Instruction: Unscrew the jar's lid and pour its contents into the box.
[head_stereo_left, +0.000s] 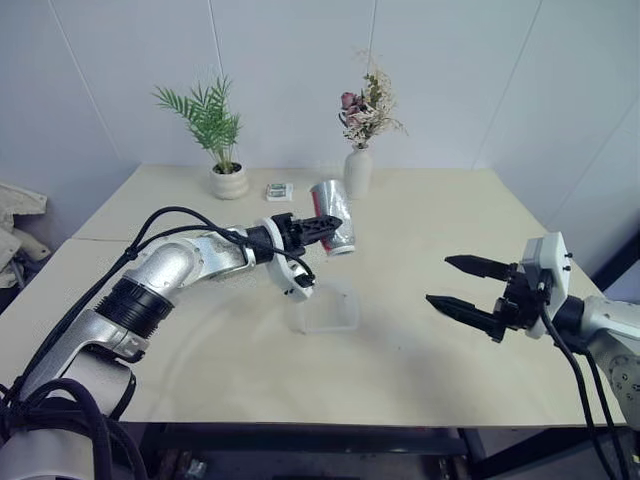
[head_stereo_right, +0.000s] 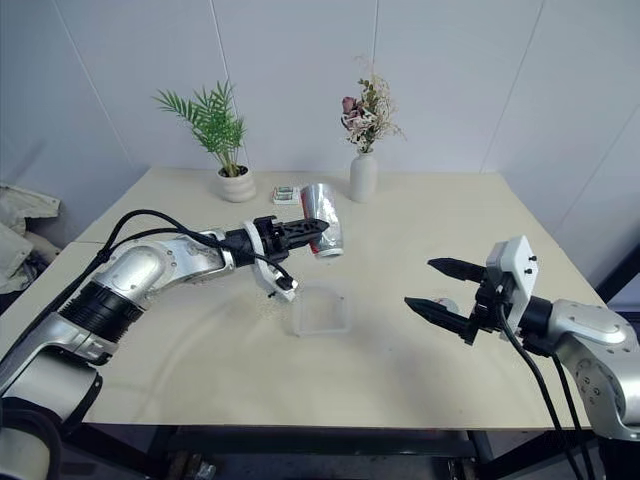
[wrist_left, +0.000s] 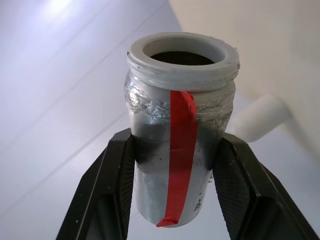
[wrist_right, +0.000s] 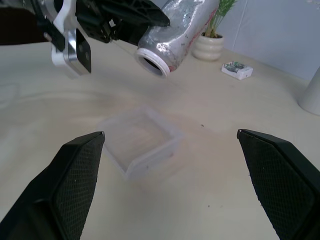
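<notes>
On the pale bench (head_stereo_left: 420, 350), nearest, the right tool (head_stereo_left: 468, 290) hangs with its black fingers spread wide, empty. One shallow clear plastic box (head_stereo_left: 322, 307) sits mid-bench, its inside hard to read. Above its far edge the left tool (head_stereo_left: 322, 224) clamps one silvery jar with a red strip (head_stereo_left: 335, 212), tilted, lidless mouth down. Behind stand one potted palm (head_stereo_left: 218, 135), one small patterned packet (head_stereo_left: 279, 191) and one white vase of dried flowers (head_stereo_left: 359, 160).
</notes>
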